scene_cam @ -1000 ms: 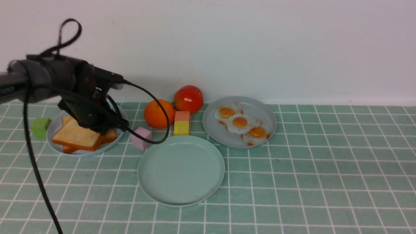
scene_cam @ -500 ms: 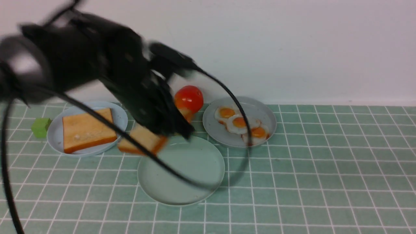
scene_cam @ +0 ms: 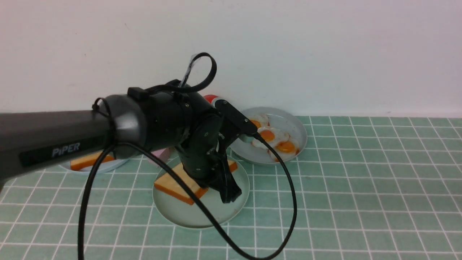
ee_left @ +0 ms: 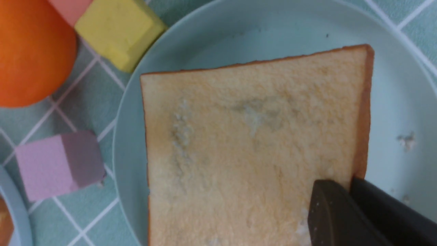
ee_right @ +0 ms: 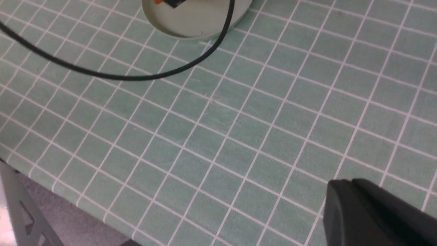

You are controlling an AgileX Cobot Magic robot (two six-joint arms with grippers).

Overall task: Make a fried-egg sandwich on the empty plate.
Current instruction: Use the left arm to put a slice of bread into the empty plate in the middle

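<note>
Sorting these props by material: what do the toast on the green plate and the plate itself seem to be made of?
Toast: perhaps soft foam, matte; its surface is scuffed and blotchy. Green plate: likely plastic, smooth with slight sheen.

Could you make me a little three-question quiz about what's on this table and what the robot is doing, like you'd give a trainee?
1. True or false: the grey plate holds three fried eggs.
2. Multiple choice: which plate is the left gripper working over?
A) the grey plate
B) the mint-green plate
C) the light-blue plate
3. Fill in the blank: the yellow block sits beside an ____ round thing.

Key: 1 true; 2 B; 3 orange
</note>
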